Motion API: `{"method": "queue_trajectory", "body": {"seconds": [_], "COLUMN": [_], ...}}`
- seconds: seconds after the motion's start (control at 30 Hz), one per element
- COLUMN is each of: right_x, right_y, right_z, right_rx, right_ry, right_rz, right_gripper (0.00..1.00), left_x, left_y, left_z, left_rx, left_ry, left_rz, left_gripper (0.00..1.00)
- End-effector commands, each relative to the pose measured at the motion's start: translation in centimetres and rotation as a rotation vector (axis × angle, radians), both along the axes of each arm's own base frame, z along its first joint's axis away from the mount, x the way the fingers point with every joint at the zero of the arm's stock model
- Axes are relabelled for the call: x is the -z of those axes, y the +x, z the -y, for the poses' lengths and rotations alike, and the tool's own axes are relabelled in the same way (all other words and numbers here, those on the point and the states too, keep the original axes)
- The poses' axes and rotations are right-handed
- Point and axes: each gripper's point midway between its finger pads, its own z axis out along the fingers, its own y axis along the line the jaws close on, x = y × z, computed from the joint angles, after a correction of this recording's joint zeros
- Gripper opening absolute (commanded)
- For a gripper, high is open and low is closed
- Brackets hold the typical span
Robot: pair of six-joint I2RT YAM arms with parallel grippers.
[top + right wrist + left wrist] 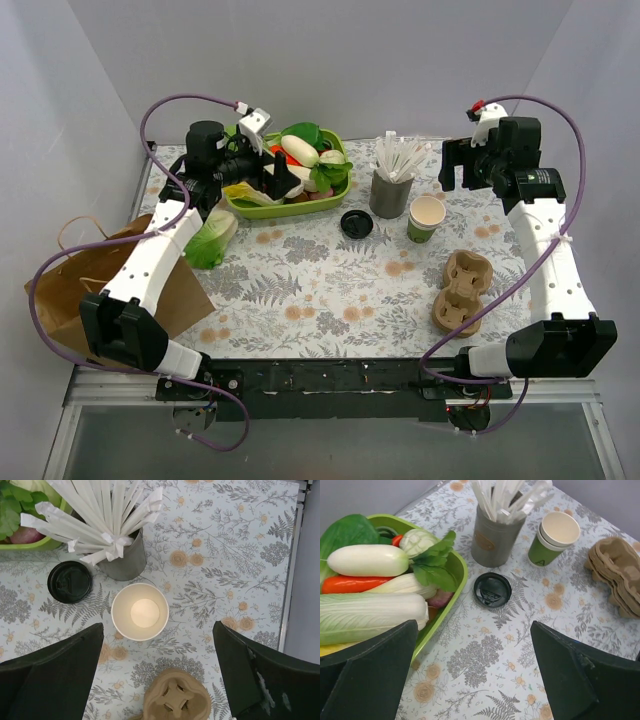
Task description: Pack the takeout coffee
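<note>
While both hovered over the surface (330, 285), I saw left fingers (367, 675) and right fingers (50, 675) spread wide, touching nothing; the black lid (357, 224) sat just beside the straw holder (388, 196).

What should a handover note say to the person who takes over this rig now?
Left gripper: open, empty, above the table beside the green plastic vegetable tray.
Right gripper: open, empty, above the lidless green paper cup.
The round black plastic lid sits on the table, left of the grey straw holder.
Brown pulp cup carrier and brown paper bag: untouched.
Done: nothing packed. Left: all.
</note>
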Motion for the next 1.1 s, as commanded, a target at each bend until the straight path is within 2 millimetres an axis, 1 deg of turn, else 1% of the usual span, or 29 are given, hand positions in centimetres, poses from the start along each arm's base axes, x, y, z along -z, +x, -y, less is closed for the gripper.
{"method": "queue_trajectory", "body": {"seconds": [0.0, 0.03, 0.07, 0.13, 0.17, 0.2, 0.23, 0.27, 0.3, 0.33, 0.37, 0.4, 0.47, 0.57, 0.63, 0.77, 0.83, 1.07], "right_x": [0.9, 1.1, 1.8, 2.4, 3.2, 3.6, 4.0, 4.7, 5.3, 5.7, 6.5, 7.0, 7.9, 8.7, 8.5, 9.4, 9.7, 11.2], "right_y": [-1.3, -1.7, -2.3, -3.2, -3.7, -3.8, -4.1, -4.1, -4.7, -4.9, -4.8, -5.4, -5.9, -5.8, -5.8, -4.5, -4.2, -2.6], "right_z": [-0.8, -1.6, -1.6, -2.6, -2.5, -2.5, -2.7, -2.8, -2.7, -3.0, -3.1, -3.1, -3.5, -3.6, -3.9, -3.9, -4.1, -4.1], "right_rx": [-0.113, -0.178, -0.265, -0.403, -0.454, -0.480, -0.511, -0.538, -0.591, -0.626, -0.663, -0.728, -0.815, -0.871, -0.914, -0.937, -0.959, -1.007], "right_ry": [-0.044, -0.040, -0.108, -0.140, -0.179, -0.195, -0.200, -0.205, -0.235, -0.233, -0.243, -0.271, -0.276, -0.280, -0.275, -0.279, -0.275, -0.336], "right_rz": [-0.023, -0.027, -0.042, -0.045, -0.054, -0.059, -0.072, -0.095, -0.118, -0.133, -0.152, -0.166, -0.178, -0.207, -0.209, -0.226, -0.232, -0.239], "right_gripper": [0.98, 0.98, 0.98, 0.96, 0.95, 0.92, 0.90, 0.88, 0.84, 0.77, 0.74, 0.71, 0.70, 0.68, 0.66, 0.63, 0.62, 0.62], "left_x": [0.0, 0.8, 1.2, 2.4, 3.2, 4.0, 4.3, 5.1, 5.3, 5.2, 5.4, 6.0, 6.2, 6.3, 6.2, 6.6, 6.6, 6.8], "left_y": [-3.4, -4.1, -4.4, -5.1, -5.3, -5.7, -6.0, -6.5, -6.8, -7.4, -7.6, -7.8, -7.9, -8.0, -8.2, -8.4, -8.3, -8.1], "left_z": [1.3, 1.6, 1.7, 1.9, 1.8, 1.7, 1.8, 1.8, 1.8, 1.9, 1.9, 1.8, 1.8, 2.1, 2.2, 2.3, 2.2, 2.0], "left_rx": [0.135, 0.163, 0.181, 0.197, 0.201, 0.202, 0.202, 0.205, 0.208, 0.213, 0.212, 0.210, 0.203, 0.202, 0.201, 0.200, 0.192, 0.176], "left_ry": [0.042, 0.053, 0.068, 0.078, 0.090, 0.101, 0.105, 0.110, 0.114, 0.113, 0.116, 0.122, 0.129, 0.138, 0.142, 0.151, 0.154, 0.164], "left_rz": [0.016, -0.014, -0.018, -0.067, -0.089, -0.122, -0.131, -0.150, -0.150, -0.145, -0.150, -0.164, -0.164, -0.160, -0.153, -0.156, -0.152, -0.153], "left_gripper": [0.98, 0.98, 0.98, 0.98, 0.98, 0.98, 0.98, 0.98, 0.98, 0.98, 0.98, 0.98, 0.98, 0.98, 0.98, 0.98, 0.98, 0.98]}}
